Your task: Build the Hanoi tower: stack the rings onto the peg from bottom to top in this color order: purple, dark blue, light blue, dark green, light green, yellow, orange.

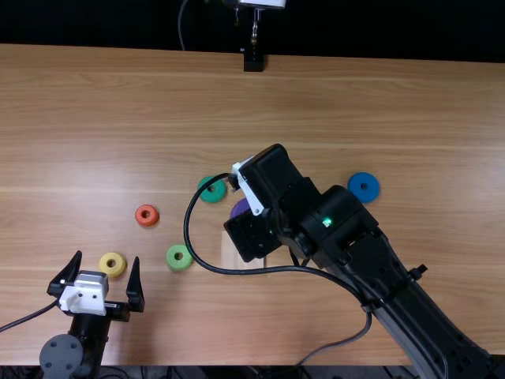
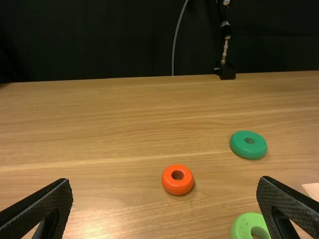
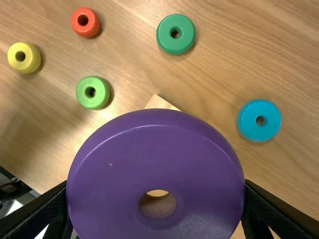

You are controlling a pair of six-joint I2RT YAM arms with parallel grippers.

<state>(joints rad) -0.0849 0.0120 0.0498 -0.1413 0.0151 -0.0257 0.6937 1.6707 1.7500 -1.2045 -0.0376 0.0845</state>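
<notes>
In the right hand point(image 3: 155, 185), holding the purple ring point(image 3: 154, 134) clamped between two fingers, close to the pale wooden base point(image 1: 229, 251), nearer the near edge of the surface point(image 1: 118, 103) than the far one. Cannot tell whether lined up with the peg. If lowered off-centre, likely to catch the hole on the peg tip, then tilt and jam, or push the base askew. If released too soon or unevenly, could drop crooked or roll off toward an edge. At the near left corner, keeping the fingers of the left hand point(image 1: 107, 257) wide apart, just beside the yellow ring point(image 1: 113, 264); with a careless sweep, could knock that ring away. Looping a black cable point(image 1: 229, 272) high above the base, the light green ring point(image 1: 179, 257) and dark green ring point(image 1: 211, 190); could drag either if sagging as the arm dips. Toward the left edge, lying flat, the orange ring point(image 1: 147, 215); toward the right edge, a blue ring point(image 1: 364, 187), hard to name as dark or light, so easily stacked out of turn.
</notes>
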